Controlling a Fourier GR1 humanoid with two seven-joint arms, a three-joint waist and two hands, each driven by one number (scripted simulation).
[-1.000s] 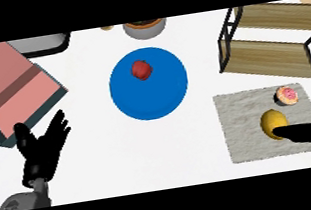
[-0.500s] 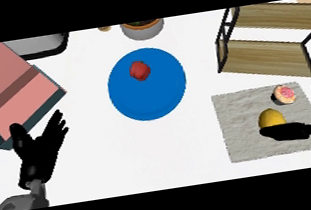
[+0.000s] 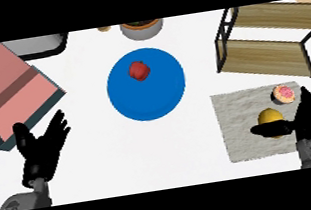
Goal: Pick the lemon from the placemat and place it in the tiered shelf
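Reaching over grey woven placemat (image 3: 248, 128), right hand (image 3: 310, 122) sits beside small yellow lemon (image 3: 269, 116), thumb touching, fingers straight. Left hand (image 3: 42, 151) spread, resting lower left.

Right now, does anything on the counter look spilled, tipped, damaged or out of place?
Nothing stands out. The lemon and a pink-topped round item lie on the grey placemat, a red fruit sits on the blue plate, and the tiered shelf stands upright. The right hand is beside the lemon.

A plain white counter (image 3: 197, 161) fills the view, evenly lit.
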